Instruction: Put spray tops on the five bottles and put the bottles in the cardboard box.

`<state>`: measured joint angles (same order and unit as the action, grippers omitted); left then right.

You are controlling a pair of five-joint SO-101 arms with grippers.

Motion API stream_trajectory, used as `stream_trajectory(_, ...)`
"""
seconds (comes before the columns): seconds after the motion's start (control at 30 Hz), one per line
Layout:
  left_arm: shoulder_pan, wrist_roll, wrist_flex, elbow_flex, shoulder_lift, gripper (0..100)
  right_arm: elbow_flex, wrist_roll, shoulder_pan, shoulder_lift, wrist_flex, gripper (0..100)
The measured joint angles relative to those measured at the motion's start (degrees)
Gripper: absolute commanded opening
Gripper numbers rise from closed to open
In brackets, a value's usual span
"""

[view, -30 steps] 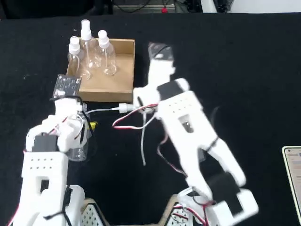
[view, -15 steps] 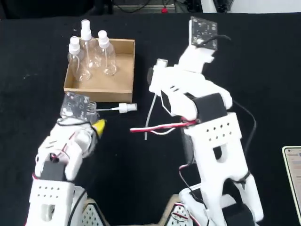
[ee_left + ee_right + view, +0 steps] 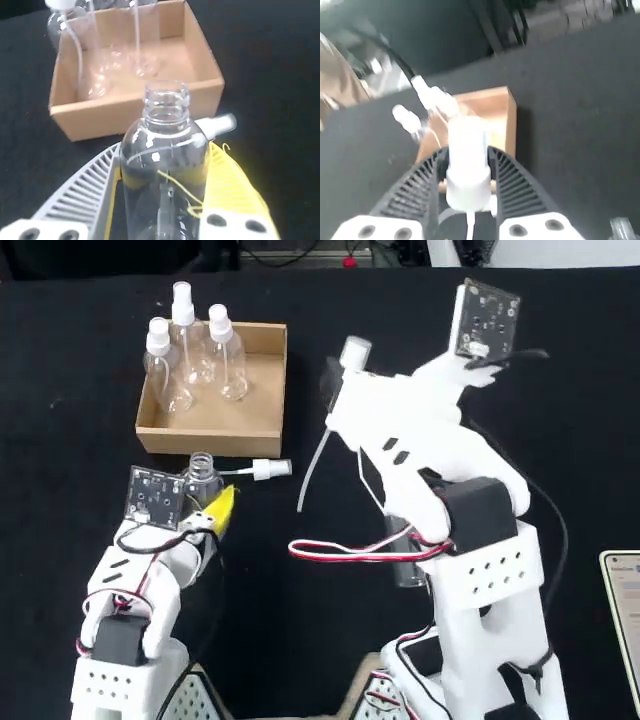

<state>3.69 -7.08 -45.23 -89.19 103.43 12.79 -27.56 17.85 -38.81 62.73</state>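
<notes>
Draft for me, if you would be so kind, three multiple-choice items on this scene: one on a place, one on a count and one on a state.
1. Where does the loose spray top lie?
A. on the table, just in front of the cardboard box
B. inside that box
C. on the floor

2. How many capped bottles stand in the cardboard box?
A. one
B. three
C. five

3. The held bottle in the left claw is:
A. capped
B. broken
C. open at the neck, with no top on

Answers:
1 A: it lies on the table by the box's front wall.
2 B: three white tops rise at the box's far corner.
3 C: the left wrist view shows its bare threaded neck.
</notes>
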Motion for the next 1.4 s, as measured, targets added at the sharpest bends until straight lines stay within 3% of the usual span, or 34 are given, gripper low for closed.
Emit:
stream_trajectory(0.4, 13.27, 0.26, 0.00, -0.62, 0.00, 16, 0.00, 0.00, 4.92, 0.00, -6.07, 1.5)
stream_trajectory(0.73, 13.98, 0.26, 0.00, -0.70, 0.09, 16, -2.29, 0.00, 7.56, -0.09, -6.24, 1.5)
stream_trajectory(1.4, 13.98, 0.26, 0.00, -0.18, 0.09, 16, 10.55, 1.76, 6.33, -0.09, -23.91, 1.2)
